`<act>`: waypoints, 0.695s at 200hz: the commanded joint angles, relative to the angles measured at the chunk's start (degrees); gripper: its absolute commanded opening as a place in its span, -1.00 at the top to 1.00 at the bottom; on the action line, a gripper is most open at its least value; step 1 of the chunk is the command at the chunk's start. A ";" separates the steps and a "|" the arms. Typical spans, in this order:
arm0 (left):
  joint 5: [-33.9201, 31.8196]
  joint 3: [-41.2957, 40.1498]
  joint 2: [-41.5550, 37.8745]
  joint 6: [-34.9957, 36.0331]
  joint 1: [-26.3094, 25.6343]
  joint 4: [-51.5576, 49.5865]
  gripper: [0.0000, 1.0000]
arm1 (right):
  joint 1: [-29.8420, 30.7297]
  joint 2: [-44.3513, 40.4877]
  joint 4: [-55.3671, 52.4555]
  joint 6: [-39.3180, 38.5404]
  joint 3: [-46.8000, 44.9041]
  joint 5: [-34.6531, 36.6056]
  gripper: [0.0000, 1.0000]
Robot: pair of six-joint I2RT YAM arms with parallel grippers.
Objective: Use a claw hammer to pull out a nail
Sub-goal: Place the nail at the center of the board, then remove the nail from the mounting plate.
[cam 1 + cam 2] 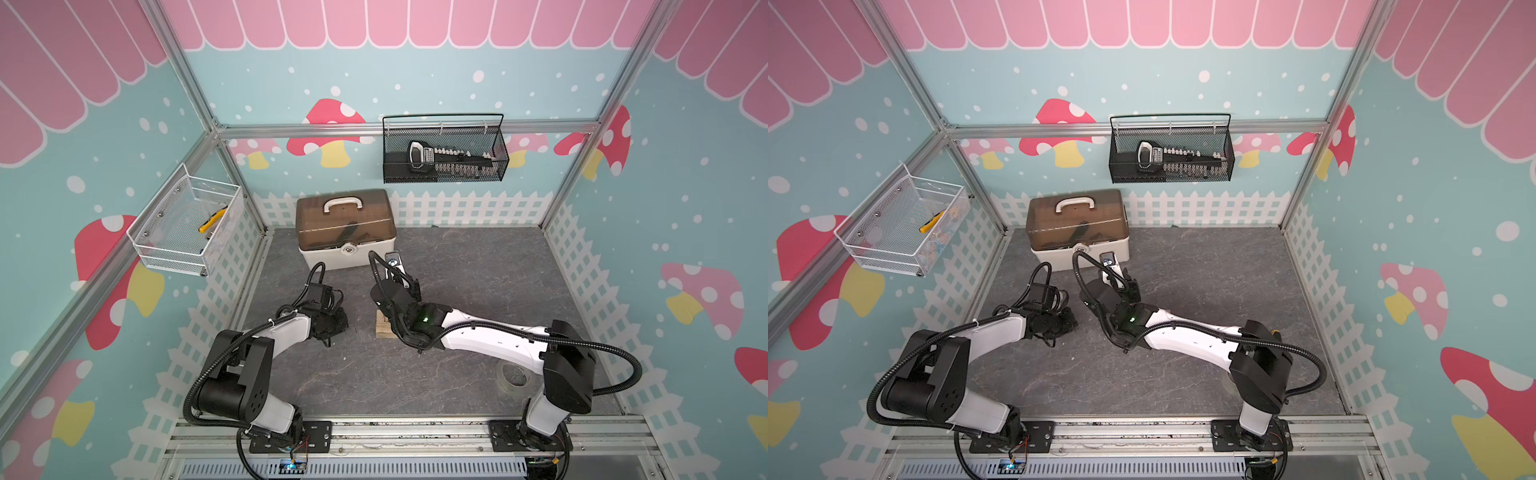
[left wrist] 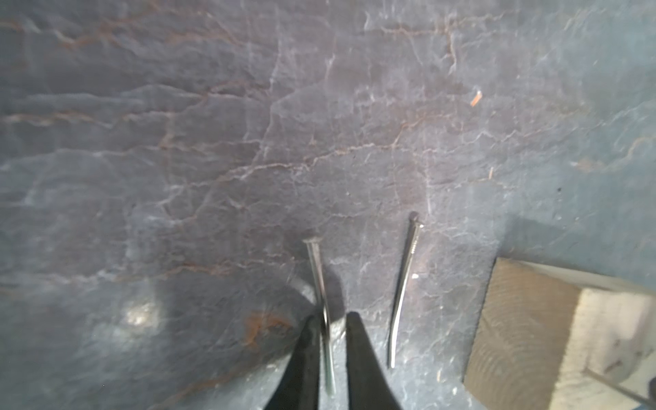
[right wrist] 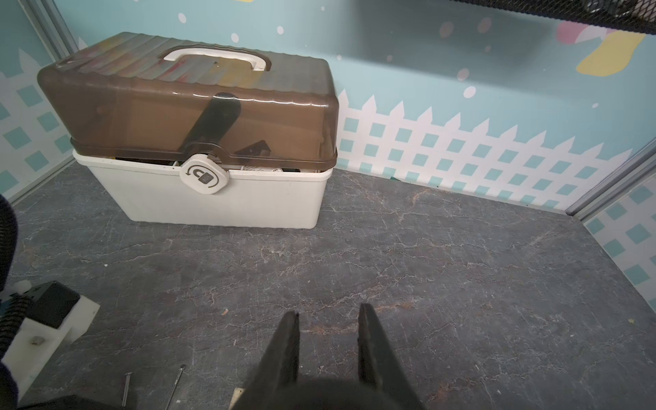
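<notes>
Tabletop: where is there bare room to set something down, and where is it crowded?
Free: the tabletop between the toolbox and the right wall. Crowded: front centre, where two nails and the wood block lie beside both arms; a tape roll sits front right.

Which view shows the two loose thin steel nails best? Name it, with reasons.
The left wrist view: the straight nail and the curved nail appear close-up and almost full-length against the grey tabletop. The right wrist view catches both, small, at its edge. In both top views I cannot find them.
</notes>
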 commanded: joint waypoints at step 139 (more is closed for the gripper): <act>16.53 -9.36 -4.16 -13.69 -2.27 25.88 0.42 | 0.79 7.21 -0.31 -1.02 9.76 4.29 1.00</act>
